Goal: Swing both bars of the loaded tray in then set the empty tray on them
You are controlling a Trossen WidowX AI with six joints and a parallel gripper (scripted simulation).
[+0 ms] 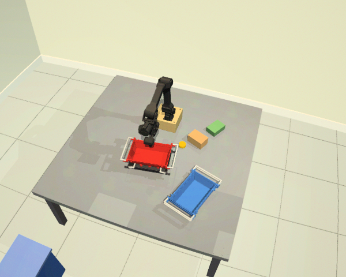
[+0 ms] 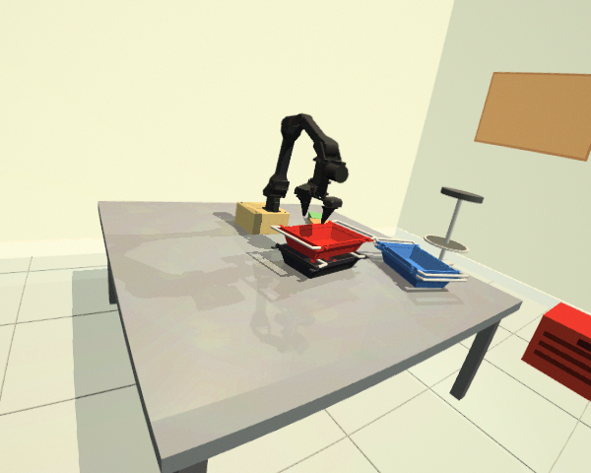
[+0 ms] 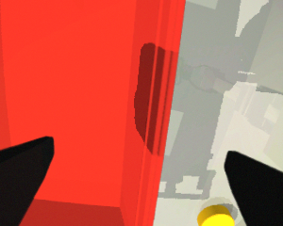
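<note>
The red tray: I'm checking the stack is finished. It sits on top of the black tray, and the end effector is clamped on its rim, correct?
Not quite. The red tray does sit on top of the black tray, but the end effector is open and holds nothing. The exterior view shows its fingers spread above the rim, and the wrist view shows the rim running free between them.

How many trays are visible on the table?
3: a red tray stacked on a black tray below the gripper, and a blue tray beside them.
</note>
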